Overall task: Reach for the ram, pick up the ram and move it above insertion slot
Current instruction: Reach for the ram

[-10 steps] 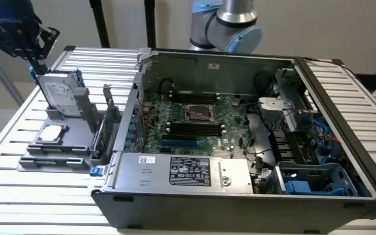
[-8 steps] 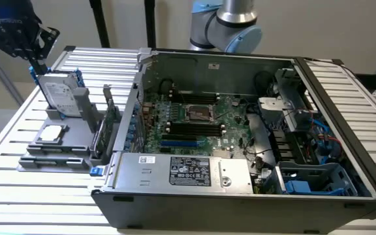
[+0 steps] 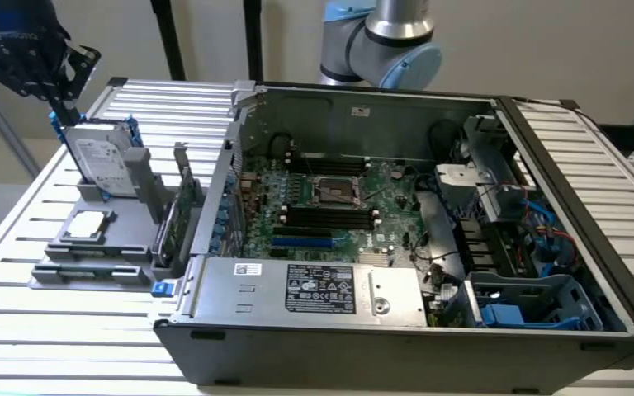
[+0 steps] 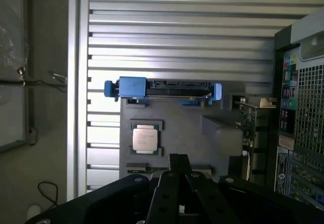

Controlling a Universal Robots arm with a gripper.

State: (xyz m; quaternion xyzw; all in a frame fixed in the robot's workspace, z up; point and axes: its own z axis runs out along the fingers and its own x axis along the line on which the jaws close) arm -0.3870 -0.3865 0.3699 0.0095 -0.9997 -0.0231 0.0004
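Note:
The ram point(image 3: 88, 271) is a thin dark-green stick lying in the front groove of a grey parts holder point(image 3: 130, 247), at the exterior view's left. In the wrist view the ram point(image 4: 135, 167) is a narrow strip at the holder's edge, mostly covered by the fingers. My gripper point(image 3: 47, 82) hangs high above the holder's far end, over the upright silver hard drive point(image 3: 106, 165) and well apart from the ram. In the wrist view the gripper point(image 4: 178, 159) has its fingers drawn together, with nothing between them. The motherboard's black slots point(image 3: 328, 216) lie inside the open computer case point(image 3: 405, 330).
The holder also carries a square processor chip point(image 3: 86, 224) and a broader green expansion card point(image 3: 188, 198) standing on edge beside the case wall. The hard drive has blue end brackets point(image 4: 131, 88). Holder and case sit on a slatted metal table point(image 3: 30, 330). The arm's base point(image 3: 389, 45) rises behind the case.

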